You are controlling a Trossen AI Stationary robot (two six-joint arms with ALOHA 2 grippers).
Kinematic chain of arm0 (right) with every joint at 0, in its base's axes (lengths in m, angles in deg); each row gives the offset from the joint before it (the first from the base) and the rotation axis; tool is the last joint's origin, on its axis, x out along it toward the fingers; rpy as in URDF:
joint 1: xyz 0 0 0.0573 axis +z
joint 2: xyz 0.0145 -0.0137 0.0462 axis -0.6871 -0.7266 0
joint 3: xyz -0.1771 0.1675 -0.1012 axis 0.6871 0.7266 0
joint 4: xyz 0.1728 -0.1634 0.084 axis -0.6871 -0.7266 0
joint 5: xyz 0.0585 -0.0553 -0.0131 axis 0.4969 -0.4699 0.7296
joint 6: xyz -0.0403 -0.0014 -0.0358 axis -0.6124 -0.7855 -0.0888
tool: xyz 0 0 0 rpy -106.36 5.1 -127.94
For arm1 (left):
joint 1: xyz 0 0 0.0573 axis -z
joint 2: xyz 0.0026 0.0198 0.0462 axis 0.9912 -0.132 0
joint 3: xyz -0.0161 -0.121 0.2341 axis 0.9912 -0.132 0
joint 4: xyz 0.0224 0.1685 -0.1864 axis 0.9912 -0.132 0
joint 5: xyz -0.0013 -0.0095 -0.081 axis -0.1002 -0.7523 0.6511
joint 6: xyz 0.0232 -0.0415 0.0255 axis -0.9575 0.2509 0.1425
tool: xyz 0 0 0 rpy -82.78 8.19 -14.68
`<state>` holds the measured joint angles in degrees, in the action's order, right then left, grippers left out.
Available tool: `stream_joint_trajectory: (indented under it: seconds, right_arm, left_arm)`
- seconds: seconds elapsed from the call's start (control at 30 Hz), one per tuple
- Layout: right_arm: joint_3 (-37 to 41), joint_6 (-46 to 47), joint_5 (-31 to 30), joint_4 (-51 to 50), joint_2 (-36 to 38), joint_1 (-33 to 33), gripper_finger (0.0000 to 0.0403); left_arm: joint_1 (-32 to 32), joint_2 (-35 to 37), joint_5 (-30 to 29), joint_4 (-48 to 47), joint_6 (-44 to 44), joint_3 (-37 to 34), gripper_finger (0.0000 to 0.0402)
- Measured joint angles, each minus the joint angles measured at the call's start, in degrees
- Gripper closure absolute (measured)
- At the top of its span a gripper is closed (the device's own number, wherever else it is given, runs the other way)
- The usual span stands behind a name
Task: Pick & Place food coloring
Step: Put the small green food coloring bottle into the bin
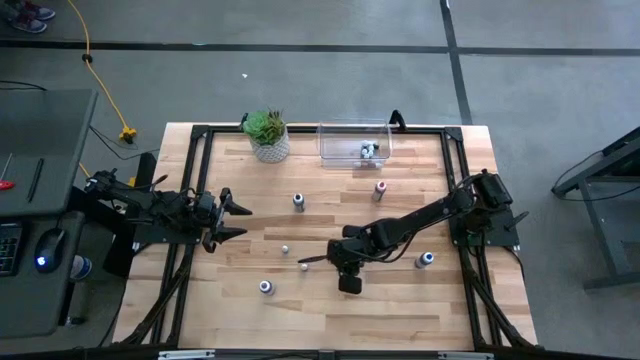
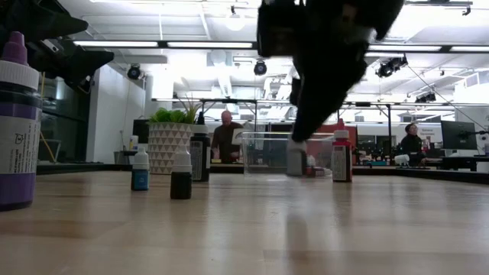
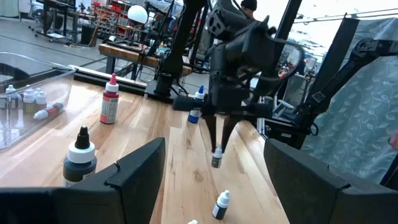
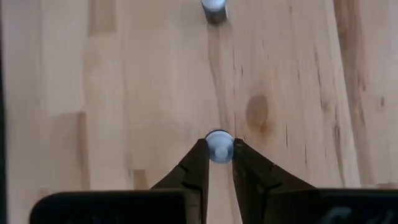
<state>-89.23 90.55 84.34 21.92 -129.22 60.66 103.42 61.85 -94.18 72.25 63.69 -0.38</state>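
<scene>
Pale wooden tabletop (image 1: pixel 400 300) under the right end effector (image 4: pixel 219 149), clamped on a small bottle (image 4: pixel 219 145); workshop room behind.

Wooden table (image 1: pixel 400 310), green potted plant (image 1: pixel 267 133) by its far edge, clear plastic bin (image 1: pixel 340 142) beside it

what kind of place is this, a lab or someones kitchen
Most likely a robotics lab or workshop: two robot arms mounted on a wooden table, workbenches and people behind it, ceiling strip lights overhead.
</scene>
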Motion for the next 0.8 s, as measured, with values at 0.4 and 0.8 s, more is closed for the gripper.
stream_joint_trajectory:
  seconds: [0.4, 0.8]
  right_arm:
    - [-11.6, -4.9, 2.8, -8.8, 1.6, -0.6, 0.036]
    - [-12.3, -11.3, -5.7, -23.8, 12.0, -4.5, 0.0361]
  left_arm:
    - [0.0, 0.0, 0.0, 0.0, 0.0, 0.0, 0.013]
    - [0.0, 0.0, 0.0, 0.0, 0.0, 0.0, 0.013]
